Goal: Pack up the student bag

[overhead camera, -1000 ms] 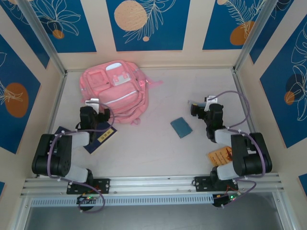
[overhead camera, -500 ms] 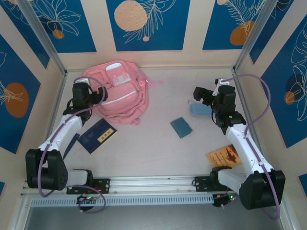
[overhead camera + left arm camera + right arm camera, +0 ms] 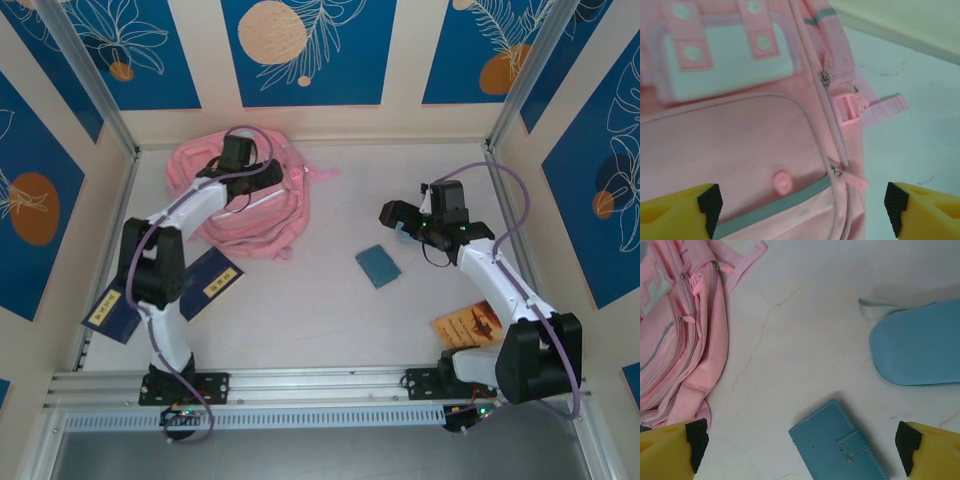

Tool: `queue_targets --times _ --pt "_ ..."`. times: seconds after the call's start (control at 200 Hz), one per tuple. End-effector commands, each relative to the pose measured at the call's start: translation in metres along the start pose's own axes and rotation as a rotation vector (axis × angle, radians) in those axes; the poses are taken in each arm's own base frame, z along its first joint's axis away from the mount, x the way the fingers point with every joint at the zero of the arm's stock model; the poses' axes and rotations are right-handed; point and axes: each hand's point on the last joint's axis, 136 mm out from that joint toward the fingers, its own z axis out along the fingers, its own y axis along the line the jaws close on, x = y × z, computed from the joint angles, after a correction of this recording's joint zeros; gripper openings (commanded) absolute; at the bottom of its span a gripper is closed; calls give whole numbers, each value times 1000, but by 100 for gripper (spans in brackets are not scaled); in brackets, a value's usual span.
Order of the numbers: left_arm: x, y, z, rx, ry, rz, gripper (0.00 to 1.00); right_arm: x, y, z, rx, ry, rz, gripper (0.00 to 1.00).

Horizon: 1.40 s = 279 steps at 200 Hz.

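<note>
Over the tabletop (image 3: 330, 320), top view: the bag (image 3: 262, 228) lies at the back left, and the left claw (image 3: 264, 178) hangs above it. A wallet (image 3: 378, 266), a navy booklet (image 3: 210, 283) and an orange card (image 3: 468, 325) lie loose outside the bag, so packing appears not yet begun.

Left wrist view: the left claw is spread wide over the bag's front pockets. Visible zips (image 3: 825, 77) look closed; contents cannot be seen.

Right wrist view: the right claw (image 3: 801, 441) is spread, holding nothing, above the wallet and a pencil case (image 3: 915, 347).
</note>
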Motion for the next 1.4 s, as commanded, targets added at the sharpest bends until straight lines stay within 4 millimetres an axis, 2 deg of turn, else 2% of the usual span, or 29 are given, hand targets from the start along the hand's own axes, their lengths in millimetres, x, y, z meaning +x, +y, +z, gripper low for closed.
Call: queue_targets --times 0.0,0.13,0.215,0.38,0.555,0.715,0.79,0.88,1.02,1.1,1.165,1.23,1.39 --pt "4 -1 22 -76 55 -25 85 2 17 1 -50 38 19 98" --pt "15 -5 56 -108 145 1 80 9 18 10 -44 75 8 98" --pt "32 -12 74 -101 233 42 76 12 16 13 -27 87 17 98" --pt "82 -37 88 -43 377 144 70 16 10 18 1 97 43 98" --pt "151 -81 75 51 516 315 64 18 1 17 43 94 66 97" --pt "208 -117 44 157 598 456 62 23 -12 12 98 84 103 97" --pt "223 -124 27 193 607 475 62 28 -18 10 111 81 124 97" --pt "219 -127 11 222 581 453 63 33 -20 9 108 89 133 97" --pt "183 -140 -27 254 484 456 70 36 -11 12 67 124 126 94" --pt "167 -139 -46 246 435 432 71 36 -3 15 41 153 118 91" --pt "161 -127 -58 201 408 395 70 38 2 19 40 182 110 89" --pt "165 -110 -67 157 396 348 68 42 6 26 45 213 102 87" --pt "197 -62 -83 71 419 234 55 56 15 47 48 295 79 82"
